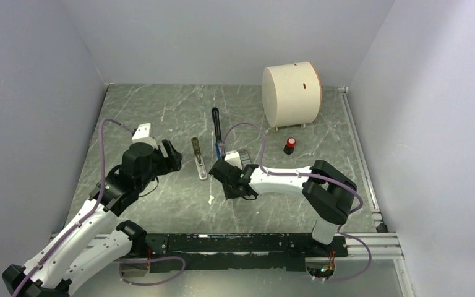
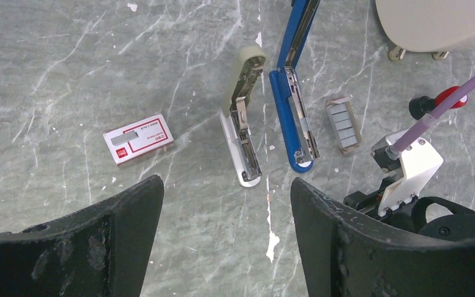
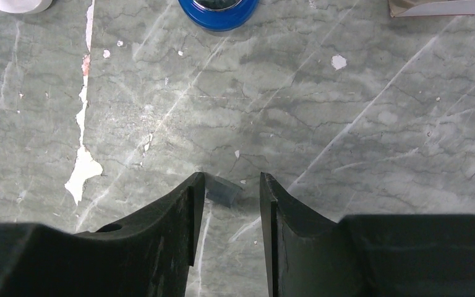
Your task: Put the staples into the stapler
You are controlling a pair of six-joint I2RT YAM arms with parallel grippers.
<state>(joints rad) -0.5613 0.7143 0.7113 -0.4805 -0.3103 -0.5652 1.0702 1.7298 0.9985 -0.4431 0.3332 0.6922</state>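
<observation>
Top view: blue stapler (image 1: 216, 133) lies mid-worktop (image 1: 161, 105), hinged arm thrown back toward the far wall so the magazine is exposed for loading. A second, grey stapler (image 1: 199, 159) lies just left of it. Right gripper (image 1: 222, 170) sits low at the near side of the blue stapler's front end. Left gripper (image 1: 174, 156) is left of the grey one, clear of the work. Cream cylinder (image 1: 290, 93) and a red-capped knob (image 1: 290, 145) are back right, not involved as far as I can judge. Left wrist view: left gripper spread wide, holding nothing, looking down on the whole set. I read it as standing by, maybe to steady the stapler body. Blue stapler is open with the channel facing up; I can't tell whether staples already sit in it. Staple block (image 2: 344, 124) lies in a small tray just right of it, and a red-and-white staple box (image 2: 139, 138) is well apart on the left. Right wrist view: right gripper's jaws partly spread, narrow gap, low over the worktop. A small grey piece (image 3: 222, 190) sits between the tips, touching one finger (image 3: 161, 235) but not visibly the other. It's likely a short staple strip, but I can't confirm that and wouldn't call it pinched. The blue stapler's front end is at the top edge, so the gripper points at it. My read: loading not done; next move needs the strip gripped square and lined up with the channel.
</observation>
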